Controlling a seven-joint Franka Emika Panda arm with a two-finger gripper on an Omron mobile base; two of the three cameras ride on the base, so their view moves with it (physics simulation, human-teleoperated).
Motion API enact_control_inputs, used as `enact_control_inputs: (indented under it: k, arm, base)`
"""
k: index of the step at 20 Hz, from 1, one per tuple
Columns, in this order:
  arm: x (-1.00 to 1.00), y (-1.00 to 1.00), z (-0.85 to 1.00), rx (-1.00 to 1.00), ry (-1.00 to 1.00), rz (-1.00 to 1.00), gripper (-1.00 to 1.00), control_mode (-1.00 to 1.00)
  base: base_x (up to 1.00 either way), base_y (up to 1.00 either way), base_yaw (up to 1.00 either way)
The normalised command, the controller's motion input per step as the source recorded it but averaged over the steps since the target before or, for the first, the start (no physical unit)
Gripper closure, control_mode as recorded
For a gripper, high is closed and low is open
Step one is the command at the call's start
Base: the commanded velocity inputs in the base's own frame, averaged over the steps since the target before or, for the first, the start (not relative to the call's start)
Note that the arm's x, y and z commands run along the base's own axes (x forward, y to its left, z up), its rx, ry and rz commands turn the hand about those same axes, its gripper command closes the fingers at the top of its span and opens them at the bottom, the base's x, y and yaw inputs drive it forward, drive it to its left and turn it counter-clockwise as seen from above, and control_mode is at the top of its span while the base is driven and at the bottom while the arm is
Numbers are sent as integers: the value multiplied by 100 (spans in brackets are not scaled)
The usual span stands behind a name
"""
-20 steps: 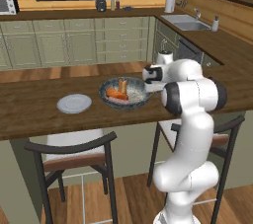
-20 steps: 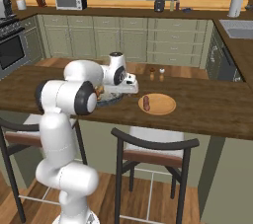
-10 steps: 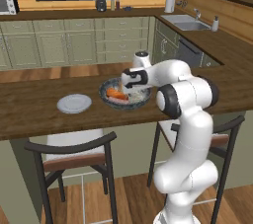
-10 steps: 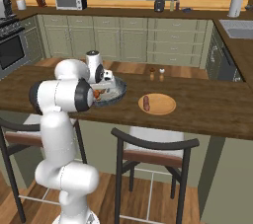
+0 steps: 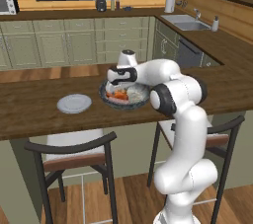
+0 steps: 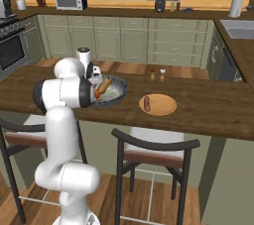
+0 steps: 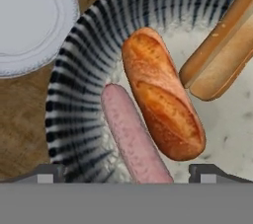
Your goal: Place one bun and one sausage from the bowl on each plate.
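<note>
1. Bowl first: the wide, shallow speckled grey-blue bowl with a dark rim [image 5: 105,94] sits mid-counter on the dark brown wooden countertop [image 5: 29,114], and in the hand view its striped wall [image 7: 89,45] curves around a pale speckled floor.
2. Far left on the counter, the flat pale grey-white round plate [image 5: 74,103] lies bare, just left of the bowl and apart from it; the hand view catches its edge [image 7: 29,20] at top left.
3. Moving right, inside the bowl: a pinkish smooth sausage [image 7: 133,136] lies along the wall, touching a golden-brown crusty bun [image 7: 160,94] beside it.
4. Further right in that view, a split hot-dog bun, tan outside and paler inside [image 7: 225,50], rests on the bowl floor, close to the crusty bun's upper end.
5. The white arm's two-finger gripper [image 7: 126,173] hangs right over the bowl with its jaws spread wide, nothing between them; the dark fingertips [image 7: 49,172] straddle the sausage and the near end of the crusty bun.
6. From the left base view the gripper [image 5: 118,86] is down at the bowl's contents; from the right base view the bowl [image 6: 116,90] sits partly behind the arm.
7. Right of the bowl, well apart, the flat tan-orange round plate [image 6: 166,104] carries one dark reddish sausage [image 6: 147,103] on its left half.
8. Beyond that plate, two small shakers [image 6: 157,74] stand near the counter's far edge.
</note>
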Motion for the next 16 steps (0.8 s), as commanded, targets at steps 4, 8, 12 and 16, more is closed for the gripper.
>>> enact_control_inputs:
  k: [4,8,12,16]
  arm:
    - [4,-16,0,0,-3,0,-100,-100]
    - [0,-19,-6,0,-1,0,-100,-100]
    - [8,-1,-20,0,0,0,-100,-100]
    - [27,-1,0,0,0,0,-100,-100]
  base:
    - [0,0,0]
    - [0,0,0]
    - [0,0,0]
    - [0,0,0]
